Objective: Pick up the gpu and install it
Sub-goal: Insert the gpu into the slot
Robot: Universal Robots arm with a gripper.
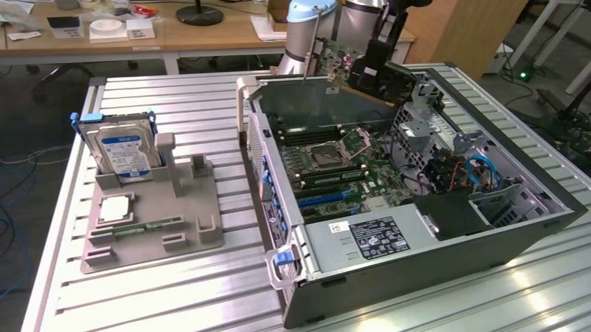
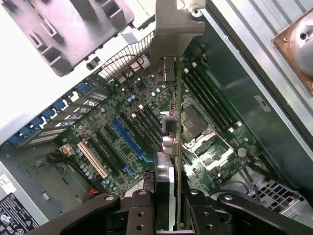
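Clamps the black jaws shut on the flat faces of the gpu (image 2: 165, 174), a thin green expansion card with a bright metal end bracket (image 2: 172, 34), gripping it around the middle of its length. Presents the card edge-on in the wrist view, with its long axis running straight away from the jaws and the bracket end farthest out.

Carries the card in the air, touching nothing else, above the open dark grey metal computer case (image 1: 434, 273), over the side nearest the arm.

Looks past the card's edge down onto the dark green motherboard (image 2: 98, 132). Finds there a long blue expansion slot (image 2: 131, 141) among black slots, below the card, off to one side of its edge and well apart from it. Shows card line and slot line at an angle to each other, though perspective may account for part of that. Judged not yet seated in any slot.

Shares the ribbed aluminium counter (image 1: 185, 297) with a grey plastic parts holder (image 1: 198, 232) just beside the case, and with a blue-labelled silver hard drive (image 1: 124, 153) standing upright in that holder.
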